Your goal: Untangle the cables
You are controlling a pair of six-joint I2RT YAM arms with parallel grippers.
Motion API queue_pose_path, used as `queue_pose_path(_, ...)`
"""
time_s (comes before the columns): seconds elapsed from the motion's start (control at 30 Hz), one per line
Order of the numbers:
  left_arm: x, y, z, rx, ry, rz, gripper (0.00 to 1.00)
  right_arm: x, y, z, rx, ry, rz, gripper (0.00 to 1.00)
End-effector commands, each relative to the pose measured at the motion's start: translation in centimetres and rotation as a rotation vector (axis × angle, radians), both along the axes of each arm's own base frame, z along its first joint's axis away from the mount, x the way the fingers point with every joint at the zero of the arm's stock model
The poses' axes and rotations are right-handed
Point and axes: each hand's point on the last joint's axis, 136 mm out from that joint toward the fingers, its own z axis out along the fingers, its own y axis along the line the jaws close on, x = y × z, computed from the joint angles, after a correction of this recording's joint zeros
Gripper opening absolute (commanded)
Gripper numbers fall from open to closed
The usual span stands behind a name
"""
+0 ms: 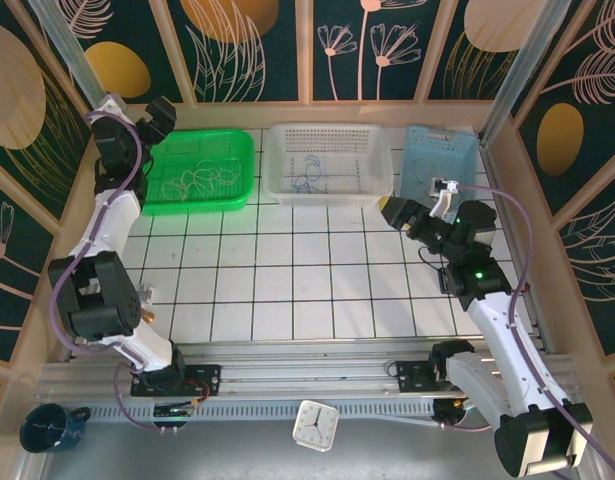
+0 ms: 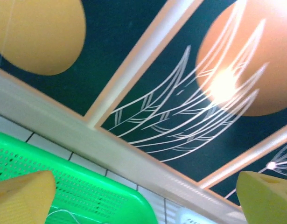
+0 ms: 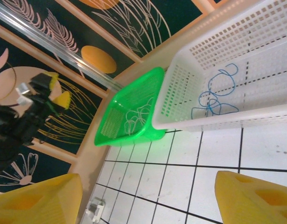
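Thin white cables [image 1: 194, 181] lie looped in the green basket [image 1: 239, 150]; in the right wrist view the same white cables [image 3: 136, 119] sit on that basket's floor. A blue cable [image 1: 307, 176] lies coiled in the white basket [image 1: 332, 190] and shows again as the blue cable [image 3: 213, 100]. My left gripper [image 1: 159, 118] hangs high over the green basket's left end, open and empty, its yellow fingers [image 2: 23, 196] wide apart. My right gripper [image 1: 389, 208] hovers by the white basket's front right corner, open, with bare tile between its fingers [image 3: 255, 198].
A light blue basket [image 1: 439, 155] stands at the back right; its contents are hard to make out. The three baskets line the back wall [image 1: 317, 102]. White tiled floor [image 1: 307, 280] stretches between the baskets and the arm bases.
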Motion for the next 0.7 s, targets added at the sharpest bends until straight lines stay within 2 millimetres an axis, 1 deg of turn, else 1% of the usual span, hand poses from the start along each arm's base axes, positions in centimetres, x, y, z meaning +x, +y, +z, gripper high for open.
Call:
queue_pose_path(0.0, -2.5, -2.1, 2.2, -0.035, -0.089, -0.084, 0.99, 0.0, -0.7, -0.1, -0.069, -0.033, -0.042, 0.78)
queue_pose_path(0.13, -5.6, -4.6, 1.7, -0.010, -0.101, -0.143, 0.99, 0.0, -1.3, -1.4, -0.121, -0.022, -0.067, 0.86)
queue_pose_path(0.17, -6.5, -5.4, 1.5, 0.015, -0.102, -0.154, 0.99, 0.0, -1.4, -1.7, -0.131, -0.018, -0.074, 0.90)
queue_pose_path(0.2, -7.3, -6.1, 1.8, 0.039, -0.109, -0.159, 0.99, 0.0, -1.6, -2.1, -0.142, -0.016, -0.081, 0.93)
queue_pose_path(0.23, -8.3, -6.9, 0.9, 0.062, -0.097, -0.167, 0.99, 0.0, -1.7, -2.4, -0.152, -0.015, -0.091, 0.99)
queue_pose_path(0.3, -10.2, -8.1, 0.5, 0.093, -0.100, -0.188, 0.99, 0.0, -2.2, -3.1, -0.175, -0.009, -0.115, 0.99)
queue_pose_path(0.37, -12.1, -8.8, -0.2, 0.118, -0.103, -0.196, 0.99, 0.1, -3.0, -3.9, -0.206, -0.002, -0.161, 0.99)
queue_pose_path(0.43, -13.7, -8.9, -0.9, 0.166, -0.099, -0.177, 0.99, 0.5, -4.4, -4.6, -0.243, 0.009, -0.240, 0.99)
queue_pose_path(0.5, -14.9, -8.4, -2.2, 0.212, -0.077, -0.149, 0.99, 1.1, -6.0, -5.1, -0.280, 0.015, -0.336, 0.99)
queue_pose_path(0.6, -16.3, -7.1, -3.7, 0.279, -0.063, -0.082, 0.99, 1.9, -8.1, -5.9, -0.323, -0.007, -0.464, 0.99)
queue_pose_path(0.67, -17.1, -6.1, -4.2, 0.317, -0.084, -0.019, 0.99, 2.2, -9.2, -6.5, -0.356, -0.039, -0.522, 0.99)
